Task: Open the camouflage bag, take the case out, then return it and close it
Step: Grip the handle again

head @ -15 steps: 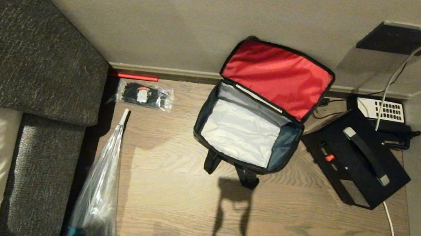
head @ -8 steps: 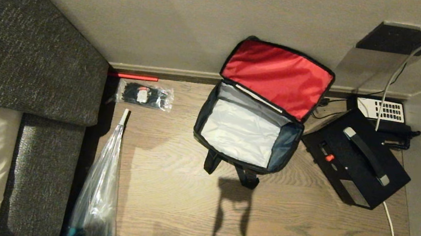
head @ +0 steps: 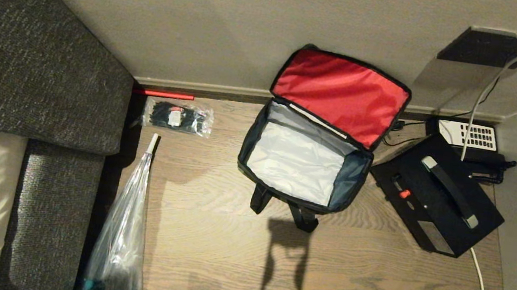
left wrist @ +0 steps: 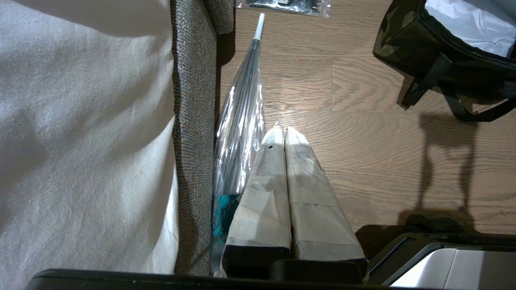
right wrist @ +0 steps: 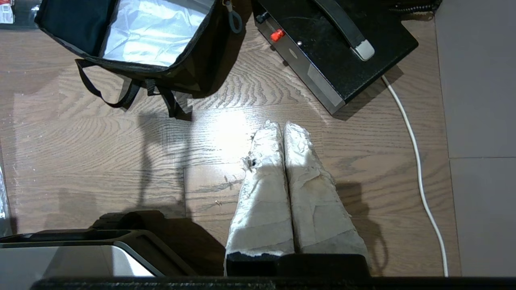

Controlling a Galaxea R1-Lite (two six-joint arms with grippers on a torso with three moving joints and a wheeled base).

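Both grippers empty, jaws pressed together: left gripper [left wrist: 284, 131], right gripper [right wrist: 281, 127] | case [right wrist: 334, 48] ahead of right jaws, beside open camouflage bag [right wrist: 133, 36] | spread jaws, pinch strap handle [right wrist: 342, 28] mid-span, lift level.

Wood-plank floor [head: 223, 251], beige wall [head: 181, 13], grey tweed sofa [head: 24, 46] at left.

The wooden floor [head: 222, 261] bears the camouflage bag [head: 304, 164] (open), the case [head: 435, 200], a telephone [head: 469, 136].

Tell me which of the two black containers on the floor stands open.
The boxy camouflage bag: its red-lined lid is flipped back against the wall, baring an empty silver interior. The flat black hard case beside it lies shut.
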